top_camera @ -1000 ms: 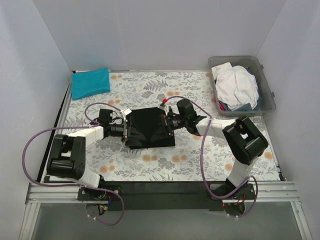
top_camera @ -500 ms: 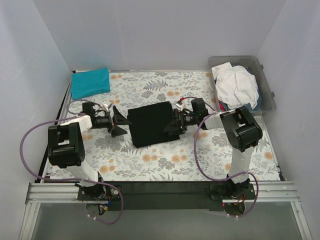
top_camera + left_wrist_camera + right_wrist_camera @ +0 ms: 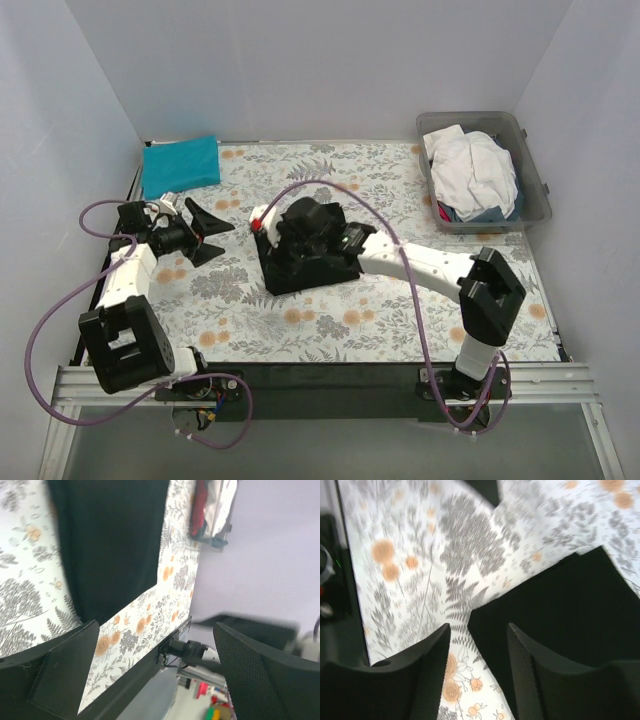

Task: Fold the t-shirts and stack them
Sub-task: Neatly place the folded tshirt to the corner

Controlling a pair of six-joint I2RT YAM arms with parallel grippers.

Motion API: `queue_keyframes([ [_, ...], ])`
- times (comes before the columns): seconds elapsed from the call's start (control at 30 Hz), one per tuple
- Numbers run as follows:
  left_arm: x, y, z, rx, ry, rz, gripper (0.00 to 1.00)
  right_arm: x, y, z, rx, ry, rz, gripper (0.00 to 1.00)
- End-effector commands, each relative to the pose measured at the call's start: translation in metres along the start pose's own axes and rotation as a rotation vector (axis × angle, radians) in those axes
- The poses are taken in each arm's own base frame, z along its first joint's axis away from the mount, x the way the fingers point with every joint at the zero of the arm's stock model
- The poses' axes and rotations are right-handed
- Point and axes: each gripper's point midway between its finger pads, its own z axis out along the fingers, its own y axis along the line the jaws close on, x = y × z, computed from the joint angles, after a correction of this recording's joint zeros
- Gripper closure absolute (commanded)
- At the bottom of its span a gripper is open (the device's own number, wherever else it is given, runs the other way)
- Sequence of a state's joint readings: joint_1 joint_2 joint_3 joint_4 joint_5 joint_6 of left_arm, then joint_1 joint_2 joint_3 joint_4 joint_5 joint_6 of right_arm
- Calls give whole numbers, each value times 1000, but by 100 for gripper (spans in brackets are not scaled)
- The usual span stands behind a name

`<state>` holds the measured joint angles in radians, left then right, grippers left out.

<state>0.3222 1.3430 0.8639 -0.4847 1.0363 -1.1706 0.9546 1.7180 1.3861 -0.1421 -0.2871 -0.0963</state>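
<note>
The black t-shirt [image 3: 310, 262] lies folded into a rectangle at the middle of the table cloth. My right gripper [image 3: 268, 243] reaches across it to its left edge. In the right wrist view the open right gripper [image 3: 477, 672] hangs empty over a corner of the black shirt [image 3: 565, 610]. My left gripper [image 3: 214, 232] is open and empty, left of the shirt and apart from it. The left wrist view shows the left gripper [image 3: 155, 680] with the black shirt [image 3: 110, 545] beyond it. The teal-blue t-shirt [image 3: 181, 164] lies folded at the back left. The white t-shirt [image 3: 470, 170] is crumpled in the tub.
The clear grey tub [image 3: 535, 205] stands at the back right and also holds some dark and red cloth. The floral table cloth [image 3: 330, 320] covers the table. White walls close in the left, back and right sides.
Both grippers have left the black shirt's side edges. The left arm has pulled back to the left. The right arm has swung across the shirt to its left edge.
</note>
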Motion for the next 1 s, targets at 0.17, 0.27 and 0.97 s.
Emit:
queue_keyframes([
  [0.17,-1,22,-11,-143,-126,-118,3,78,16,40,157,335,-390,52],
  [0.27,-1,29,-11,-161,-130,-138,3,93,18,52,165,380,-414,53],
  [0.97,13,74,-8,-297,-184,-263,2,141,22,97,94,472,-399,62],
])
